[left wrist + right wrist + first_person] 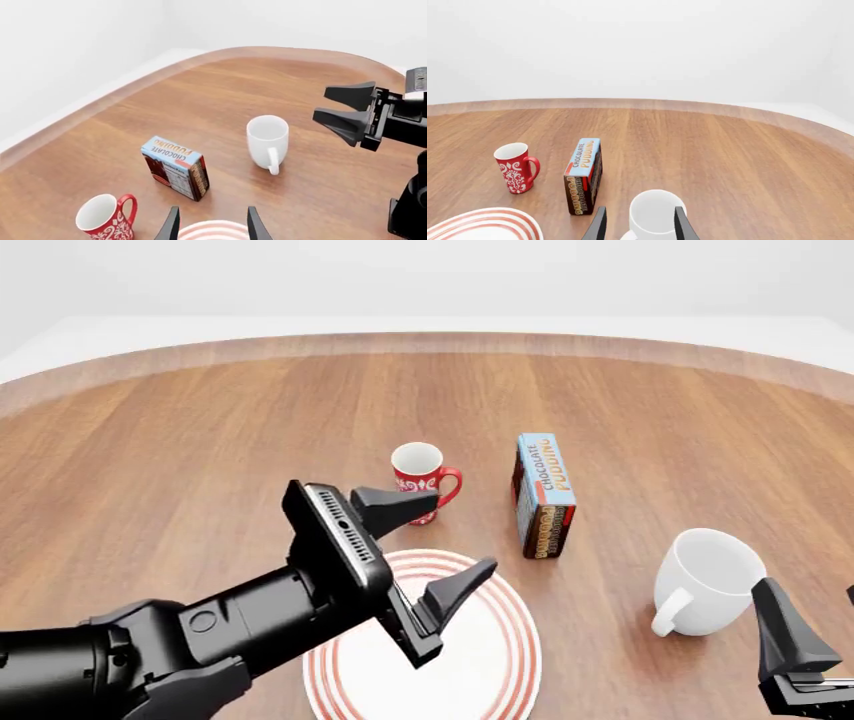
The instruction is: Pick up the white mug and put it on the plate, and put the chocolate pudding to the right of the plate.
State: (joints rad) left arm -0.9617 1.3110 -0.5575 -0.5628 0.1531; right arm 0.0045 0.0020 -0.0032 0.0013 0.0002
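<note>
The white mug [707, 575] stands upright at the table's right, handle toward the near side. My right gripper [814, 645] is open just short of it; in the right wrist view the white mug [654, 212] shows between the fingertips [599, 225], untouched. The plate [497, 665] with red rings lies near the front centre. Above it my left gripper [431, 545] hovers open and holds nothing. The chocolate pudding [545, 495] stands on its edge between the plate and the white mug. From the left wrist I see the white mug [267, 140], the chocolate pudding [175, 167] and my right gripper [343, 111].
A red mug [420, 475] with white pattern stands upright just behind the plate, left of the chocolate pudding. The wooden table [200, 440] stretches back to a curved far edge against a white wall.
</note>
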